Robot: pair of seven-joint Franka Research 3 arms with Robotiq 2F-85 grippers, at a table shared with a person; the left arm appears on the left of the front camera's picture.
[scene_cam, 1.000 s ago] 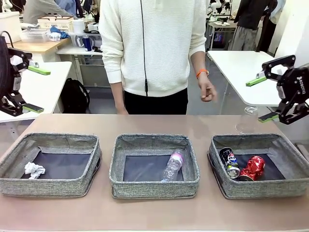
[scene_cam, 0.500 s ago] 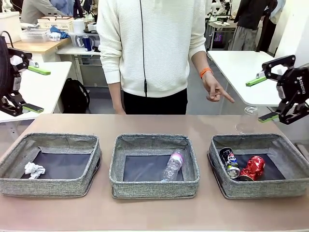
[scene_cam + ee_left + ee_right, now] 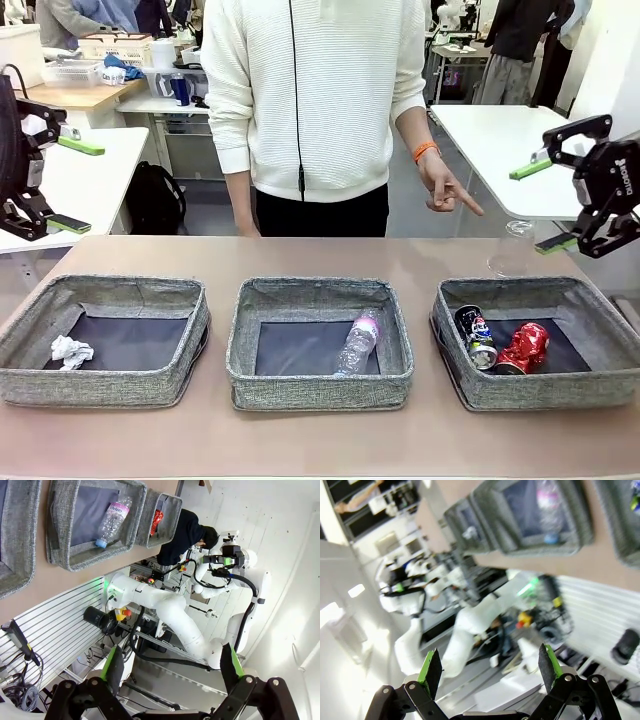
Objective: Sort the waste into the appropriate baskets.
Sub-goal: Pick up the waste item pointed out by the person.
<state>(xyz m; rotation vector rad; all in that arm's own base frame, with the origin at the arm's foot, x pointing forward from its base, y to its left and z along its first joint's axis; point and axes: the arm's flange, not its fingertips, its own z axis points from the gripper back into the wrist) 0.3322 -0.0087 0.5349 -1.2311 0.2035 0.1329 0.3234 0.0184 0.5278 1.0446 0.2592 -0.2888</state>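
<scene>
Tabletop (image 3: 300, 255): three baskets (image 3: 320, 342), two cans (image 3: 500, 345), one bottle, one cup (image 3: 358, 343) (both grippers (image 3: 545, 205) spread, empty).

1. The front view is evenly and brightly lit from overhead; colours read cleanly and the focus is sharp from the near edge of the bench (image 3: 300, 450) to the far edge.
2. Shadows are soft and short, darkest inside the baskets (image 3: 320, 340) along their walls.
3. A clear plastic cup (image 3: 512, 248) at the bench's far right corner is nearly lost against the pale background.
4. The left wrist view is sharp but bowed at its edges, with the white wall blown out at the right.
5. The right wrist view is smeared with motion blur; white glare floods its left side.
</scene>
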